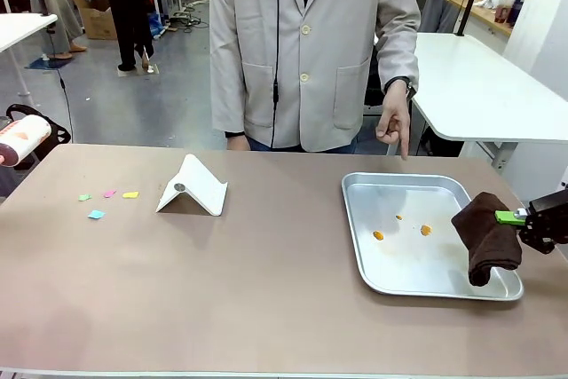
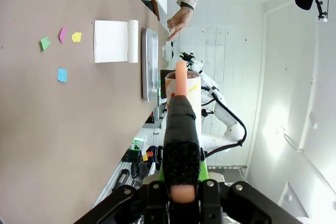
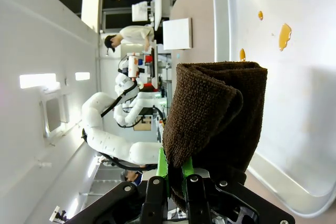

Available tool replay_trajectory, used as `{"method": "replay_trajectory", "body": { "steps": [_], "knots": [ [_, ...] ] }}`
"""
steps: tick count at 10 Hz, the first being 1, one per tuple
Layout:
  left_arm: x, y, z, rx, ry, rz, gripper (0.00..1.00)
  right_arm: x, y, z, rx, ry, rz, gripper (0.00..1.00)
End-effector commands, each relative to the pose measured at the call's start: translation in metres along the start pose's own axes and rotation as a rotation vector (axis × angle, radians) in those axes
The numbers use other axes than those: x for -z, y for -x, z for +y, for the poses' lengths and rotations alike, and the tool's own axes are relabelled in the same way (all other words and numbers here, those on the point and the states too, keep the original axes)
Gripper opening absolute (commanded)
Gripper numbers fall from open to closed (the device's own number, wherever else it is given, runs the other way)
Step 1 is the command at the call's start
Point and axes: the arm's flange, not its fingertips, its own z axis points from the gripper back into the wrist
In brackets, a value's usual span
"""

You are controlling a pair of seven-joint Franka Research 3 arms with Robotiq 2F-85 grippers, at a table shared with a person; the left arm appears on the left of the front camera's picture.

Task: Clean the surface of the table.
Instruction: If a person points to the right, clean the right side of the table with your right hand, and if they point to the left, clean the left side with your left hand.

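The taupe-brown worktop (image 1: 266,299) spans the whole front view, its near edge along the bottom. Toward 3 o'clock from its middle lies a silver tray (image 1: 357,219) with a few orange spots (image 1: 425,230) on its floor. The right tool (image 1: 519,217) comes in at the tray's 3 o'clock rim, its jaws closed tight on a folded brown cloth (image 1: 488,237) that hangs over that rim (the green pads pinch one corner of it). At 9 o'clock, off the worktop's edge, the left tool (image 2: 182,176) is clamped on a white bottle (image 1: 22,138) with orange marks. Small coloured paper scraps (image 1: 96,214) lie toward 9 o'clock, a white folded stand (image 1: 191,188) toward 11. A person's hand (image 1: 392,126) points down at the tray's 12 o'clock side.
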Motion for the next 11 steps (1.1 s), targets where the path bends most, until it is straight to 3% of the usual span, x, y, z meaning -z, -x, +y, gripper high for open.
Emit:
{"method": "replay_trajectory", "body": {
  "steps": [1,4,5,7,11],
  "knots": [
    [0.0,0.003,-0.002,0.007,0.027,-0.007,0.03,0.001,-0.001,0.004,0.023,0.013,0.007,0.0],
    [0.0,0.003,-0.002,0.007,0.027,-0.007,0.03,0.001,-0.001,0.004,0.023,0.013,0.007,0.0],
    [0.0,0.003,-0.002,0.007,0.027,-0.007,0.03,0.0,0.0,0.0,0.0,0.0,0.0,0.11],
    [0.0,0.003,-0.002,0.007,0.027,-0.007,0.03,0.004,-0.022,0.006,0.016,0.139,0.006,0.11],
    [0.0,0.003,-0.002,0.007,0.027,-0.007,0.03,0.025,-0.073,0.048,-0.111,0.477,0.027,0.11]
  ]
}}
